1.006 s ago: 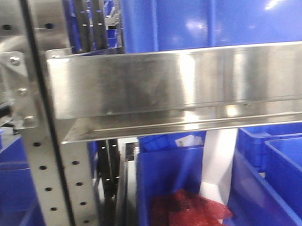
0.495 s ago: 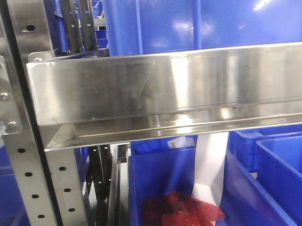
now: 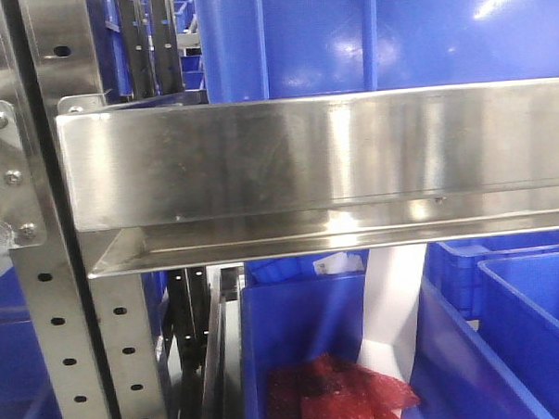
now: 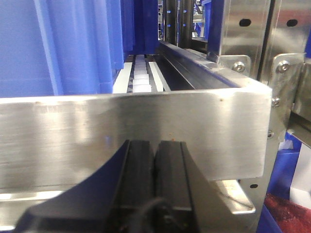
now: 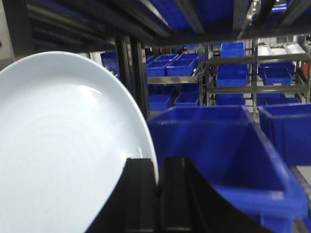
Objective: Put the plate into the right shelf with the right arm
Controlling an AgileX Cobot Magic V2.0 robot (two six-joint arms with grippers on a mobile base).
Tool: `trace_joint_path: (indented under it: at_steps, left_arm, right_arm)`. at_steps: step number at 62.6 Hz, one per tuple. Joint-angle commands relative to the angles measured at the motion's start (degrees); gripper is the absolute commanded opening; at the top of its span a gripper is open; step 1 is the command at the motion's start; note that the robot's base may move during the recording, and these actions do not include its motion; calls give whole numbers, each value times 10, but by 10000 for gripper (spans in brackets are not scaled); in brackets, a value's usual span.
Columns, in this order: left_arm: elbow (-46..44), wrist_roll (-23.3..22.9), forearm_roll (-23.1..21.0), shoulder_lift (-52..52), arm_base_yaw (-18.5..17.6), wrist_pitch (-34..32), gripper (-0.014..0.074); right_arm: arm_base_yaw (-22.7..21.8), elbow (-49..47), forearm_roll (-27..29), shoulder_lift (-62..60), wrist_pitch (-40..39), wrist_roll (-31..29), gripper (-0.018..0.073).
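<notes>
1. While the front view is filled by the right shelf, it shows neither hand and no plate. A brushed steel ledge runs across the frame, bolted to a perforated upright on the left. Blue bins stand above the ledge. Under it, a lower blue bin holds red crinkled packets with a white strip leaning at its far side.

2. From the left wrist, the left hand has its two dark fingers pressed together with nothing between them. It sits just beside the near face of the steel ledge. A tall blue bin stands on the ledge to the left, and a bare channel runs away to the far side.

3. From the right wrist, the plate fills the left half of the view, its white face towards the camera. The right hand pinches its rim between the two fingers. The plate is in the air, not yet resting on anything. An open blue bin lies just ahead, dark shelf members pass overhead, and more racks of bins stand far off.

4. The step in hand looks like carrying the plate in. To do it well:
   - Keep the pinch firm, since only the rim is held and the plate may swing.
   - Take the plate over the front lip and under the overhead members with room on both sides.
   - Choose a bare patch of ledge.
   - Lower until the underside rests flat, and only then spread the fingers.
   - Leave the left arm idle, clear of the right arm's path.
</notes>
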Motion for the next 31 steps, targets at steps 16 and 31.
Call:
trace_joint_path:
  at_steps: [16, 31]
  left_arm:
    - [5, -1, -2, -6, -2, -45, -47]
    - [5, -1, -2, -6, -2, -45, -47]
  right_arm:
    - [-1, -262, -25, 234, 53, -2, 65]
    - [-18, -405, -52, 364, 127, -2, 65]
